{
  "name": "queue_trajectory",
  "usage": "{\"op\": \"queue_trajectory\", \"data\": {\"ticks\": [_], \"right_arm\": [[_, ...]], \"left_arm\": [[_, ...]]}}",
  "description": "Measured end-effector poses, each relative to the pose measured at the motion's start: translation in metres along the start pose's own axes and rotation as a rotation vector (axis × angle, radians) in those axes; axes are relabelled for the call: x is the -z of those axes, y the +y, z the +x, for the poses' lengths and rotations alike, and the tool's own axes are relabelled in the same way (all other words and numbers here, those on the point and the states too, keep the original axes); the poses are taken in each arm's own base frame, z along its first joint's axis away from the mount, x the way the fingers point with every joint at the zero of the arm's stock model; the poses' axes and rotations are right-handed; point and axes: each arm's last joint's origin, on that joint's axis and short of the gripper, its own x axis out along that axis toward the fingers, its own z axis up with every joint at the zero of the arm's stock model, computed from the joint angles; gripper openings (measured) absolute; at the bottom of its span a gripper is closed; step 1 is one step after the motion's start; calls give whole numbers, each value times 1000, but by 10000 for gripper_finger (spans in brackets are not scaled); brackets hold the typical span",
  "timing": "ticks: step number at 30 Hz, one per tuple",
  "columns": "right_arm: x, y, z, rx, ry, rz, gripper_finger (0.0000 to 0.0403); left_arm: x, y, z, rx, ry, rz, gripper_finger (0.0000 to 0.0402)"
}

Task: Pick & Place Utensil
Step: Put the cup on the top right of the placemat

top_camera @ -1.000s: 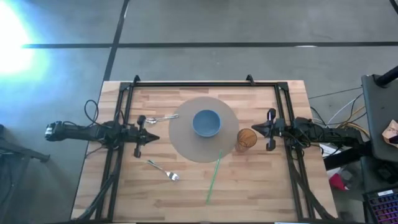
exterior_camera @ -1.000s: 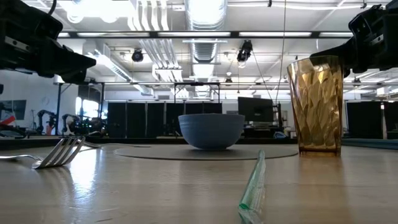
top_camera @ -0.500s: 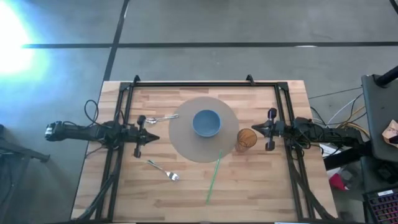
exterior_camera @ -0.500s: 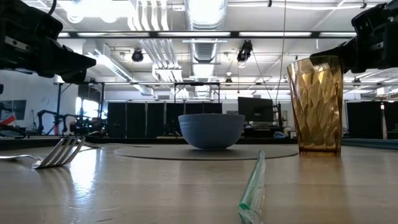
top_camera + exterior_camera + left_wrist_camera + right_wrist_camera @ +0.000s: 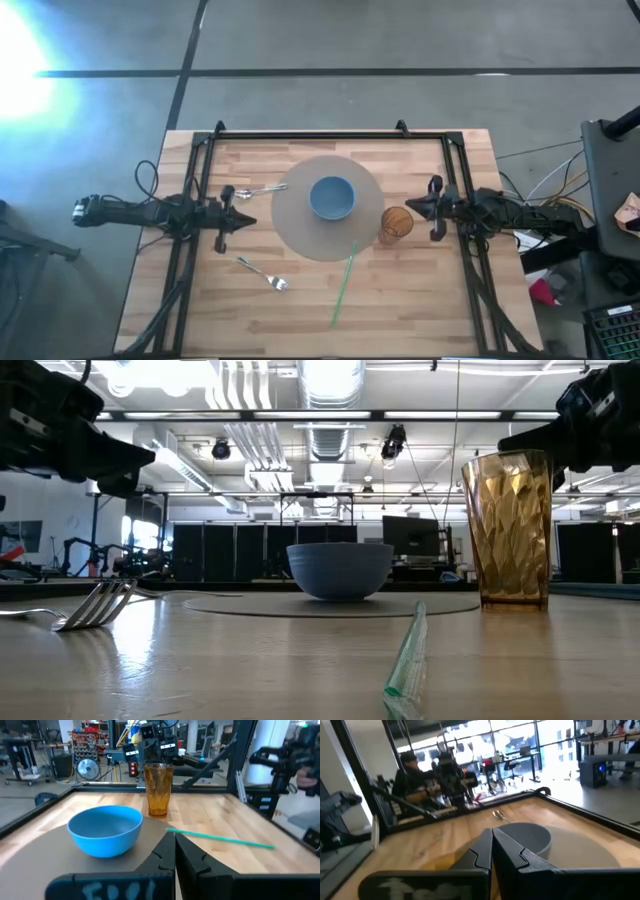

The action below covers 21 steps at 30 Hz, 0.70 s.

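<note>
A blue bowl (image 5: 332,197) stands on a round grey mat (image 5: 300,225) at the table's middle. A fork (image 5: 263,272) lies on the wood near the mat's near left side, also low at the left in the low view (image 5: 95,605). A spoon (image 5: 258,189) lies at the mat's far left. An amber glass (image 5: 396,224) stands upright at the mat's right edge, and a green straw (image 5: 343,283) lies near it. My left gripper (image 5: 250,221) hovers shut left of the mat. My right gripper (image 5: 408,207) hovers shut, right of the glass. Both point level at the bowl.
A black frame (image 5: 310,135) runs along the table's far edge and down both sides past the arms' bases. Bare wood (image 5: 410,310) stretches along the near edge, right of the straw. Beyond the table a person (image 5: 412,767) sits in the room.
My right gripper has rolled a little about its own line without leaving its place. The utensils, bowl, glass and straw lie as before.
</note>
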Motion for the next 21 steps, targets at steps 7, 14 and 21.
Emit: {"op": "queue_trajectory", "data": {"ticks": [7,14,21], "right_arm": [[-11,3,-1,-22,-112,-11,8],[-31,5,-5,-14,-332,48,9],[-57,11,-11,-4,-334,53,49]], "left_arm": [[-5,0,0,4,-55,-36,3],[-9,-1,0,8,-97,-37,3],[-9,-1,0,7,-94,-23,3]]}}
